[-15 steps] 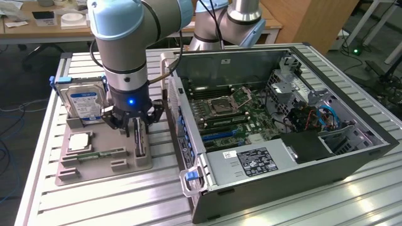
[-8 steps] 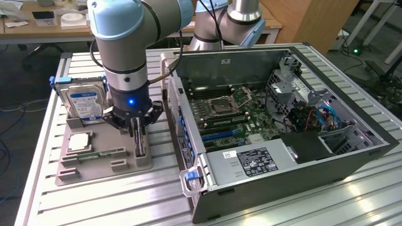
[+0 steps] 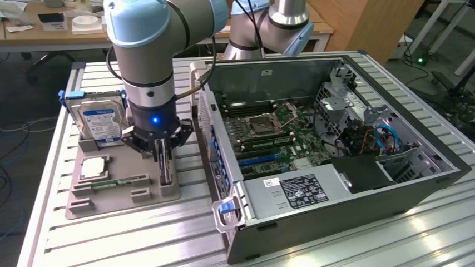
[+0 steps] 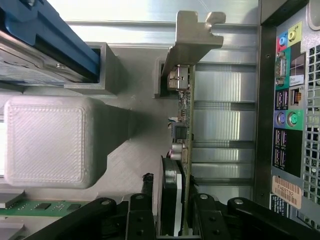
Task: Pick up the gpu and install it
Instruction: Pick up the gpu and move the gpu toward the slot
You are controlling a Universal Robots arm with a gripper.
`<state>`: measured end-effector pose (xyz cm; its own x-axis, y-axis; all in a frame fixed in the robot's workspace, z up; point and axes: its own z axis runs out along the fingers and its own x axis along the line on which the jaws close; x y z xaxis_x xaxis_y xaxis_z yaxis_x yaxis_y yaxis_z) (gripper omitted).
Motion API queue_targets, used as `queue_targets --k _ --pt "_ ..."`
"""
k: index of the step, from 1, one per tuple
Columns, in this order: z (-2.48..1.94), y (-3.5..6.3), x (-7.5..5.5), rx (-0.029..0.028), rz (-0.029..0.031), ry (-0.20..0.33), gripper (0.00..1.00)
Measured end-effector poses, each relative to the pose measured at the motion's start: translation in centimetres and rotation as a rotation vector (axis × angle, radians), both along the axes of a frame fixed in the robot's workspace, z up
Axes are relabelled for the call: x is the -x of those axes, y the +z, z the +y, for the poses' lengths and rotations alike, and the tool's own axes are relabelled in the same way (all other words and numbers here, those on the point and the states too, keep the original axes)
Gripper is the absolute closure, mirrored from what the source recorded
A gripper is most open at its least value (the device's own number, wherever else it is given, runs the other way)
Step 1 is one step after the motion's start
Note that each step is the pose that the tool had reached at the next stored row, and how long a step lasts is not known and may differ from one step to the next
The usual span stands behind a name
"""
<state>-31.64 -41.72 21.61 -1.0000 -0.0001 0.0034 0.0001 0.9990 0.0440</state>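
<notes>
- Two arms (image 3: pixel 148 61), one carrying one tool (image 3: pixel 161 157).
- One gpu (image 4: pixel 183 117).
- One hard drive (image 3: pixel 102 122).
- One memory stick (image 3: pixel 119 182).
- One processor chip (image 3: pixel 95 167).
- One grey holder tray (image 3: pixel 111 207).
- One open computer case (image 3: pixel 349 214).
- One slatted metal worktop (image 3: pixel 133 239).

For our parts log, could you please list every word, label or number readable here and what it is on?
No text reads clearly.
On the hard drive, blue label: too small.
On the power supply, printed label: too small.
On the computer case, tan sticker: blurred.
</notes>
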Motion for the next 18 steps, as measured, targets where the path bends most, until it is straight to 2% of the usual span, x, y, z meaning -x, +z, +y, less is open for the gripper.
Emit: queue_targets --k 9,12,13,18 --pt "0.0 0.0 -0.09 0.0 0.0001 0.0 0.64" --pt "-0.01 0.0 -0.13 0.0 -0.0001 0.0 0.65" --pt "-0.01 0.0 -0.13 0.0 0.0 0.0 0.71" --pt "0.0 0.0 -0.15 0.0 0.0 0.0 0.72"
